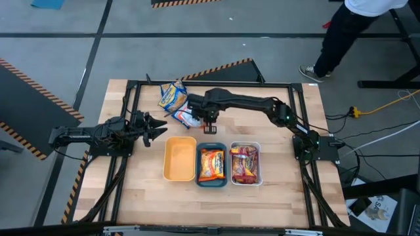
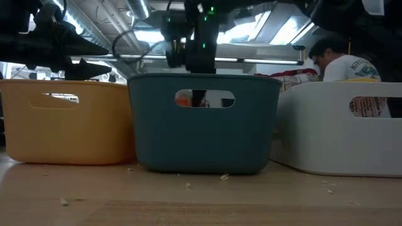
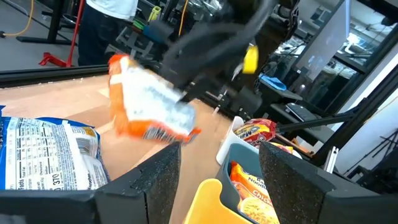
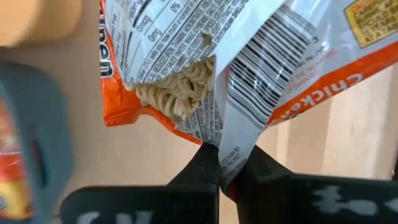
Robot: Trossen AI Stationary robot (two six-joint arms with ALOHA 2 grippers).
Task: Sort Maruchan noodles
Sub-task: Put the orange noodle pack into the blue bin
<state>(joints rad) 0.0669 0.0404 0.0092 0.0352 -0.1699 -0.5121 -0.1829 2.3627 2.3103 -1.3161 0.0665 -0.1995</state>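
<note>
Currently, itemised from the left of the worktop (image 1: 144, 196), pale wooden planks with crumbs scattered on them.

Left gripper (image 1: 157, 129): idle beside the trays, fingers partly open, holding nothing.

Blue-white packets (image 1: 173, 96): crinkly plastic film, unsorted, lying on the far part of the worktop.

Yellow-orange tray (image 1: 180, 158): smooth moulded plastic, rounded corners, slot handle; nothing in it.

Orange packet (image 4: 205, 68): glossy film printed with a barcode and nutrition panel, a torn gap showing the wavy noodle block. It hangs pinched by one seam in the right gripper (image 1: 210, 126), clamped narrow, above the worktop just beyond the teal tray (image 1: 211, 180).

Teal tray: same moulding; orange packets already lie inside.

White tray (image 1: 245, 180): same moulding; red-brown packets (image 1: 243, 162) lie inside.

Progress, by my estimate: well past half; the held orange packet and the blue-white ones remain.
</note>
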